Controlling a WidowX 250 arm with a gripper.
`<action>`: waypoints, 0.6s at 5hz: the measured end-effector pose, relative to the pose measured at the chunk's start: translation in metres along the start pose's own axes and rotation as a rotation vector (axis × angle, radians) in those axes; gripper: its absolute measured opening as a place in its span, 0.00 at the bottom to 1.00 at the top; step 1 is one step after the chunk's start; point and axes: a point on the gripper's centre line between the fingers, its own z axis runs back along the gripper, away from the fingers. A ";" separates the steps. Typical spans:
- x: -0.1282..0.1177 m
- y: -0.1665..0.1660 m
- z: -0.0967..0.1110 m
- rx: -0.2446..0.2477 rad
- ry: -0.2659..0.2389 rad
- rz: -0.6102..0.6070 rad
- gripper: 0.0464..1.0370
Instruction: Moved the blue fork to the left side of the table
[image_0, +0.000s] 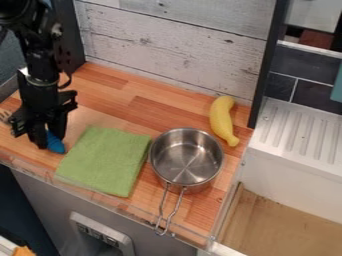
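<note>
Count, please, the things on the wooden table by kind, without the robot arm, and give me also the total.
Fork: 1
Cloth: 1
Pot: 1
Banana: 1
Total: 4
</note>
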 end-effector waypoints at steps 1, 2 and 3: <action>0.000 -0.001 0.000 0.010 0.014 -0.016 0.44; 0.000 0.000 0.001 0.042 0.015 -0.010 0.76; -0.005 -0.005 0.005 0.066 -0.016 -0.056 0.97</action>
